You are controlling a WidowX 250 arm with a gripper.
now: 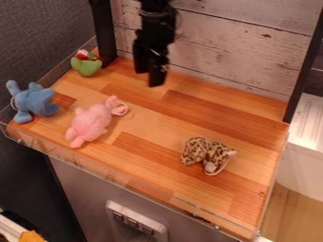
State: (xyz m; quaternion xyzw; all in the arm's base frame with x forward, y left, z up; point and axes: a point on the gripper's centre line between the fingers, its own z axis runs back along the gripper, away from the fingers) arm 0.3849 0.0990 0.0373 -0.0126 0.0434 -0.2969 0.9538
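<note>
Leopard-print soft plush toy [197, 150] sits closest, toward the wooden surface's [151, 120] right edge. Floppy pink plush [91, 123]'s near the front edge, chubby blue plush [37, 101] by the front-left corner, rounded green-and-red plush [86, 65] back-left. Black gripper [148, 78] hangs toward the back edge, no toy grasped; can't tell if the jaws are released or clenched. All four toys are down, so no lift's underway, but I can't judge what's left.

So I've got four little plushies on my wood top. The pink one [91, 124] is sprawled left of the middle, slanted, with a string loop by its far end. The blue one [37, 101] sits near the left edge, stubby limbs poking out. The green one [86, 66], with red and white bits on top, is in my far left corner. The leopard-spotted one [197, 150] is kinda slumped toward the right, pale loop hanging off it.
</note>
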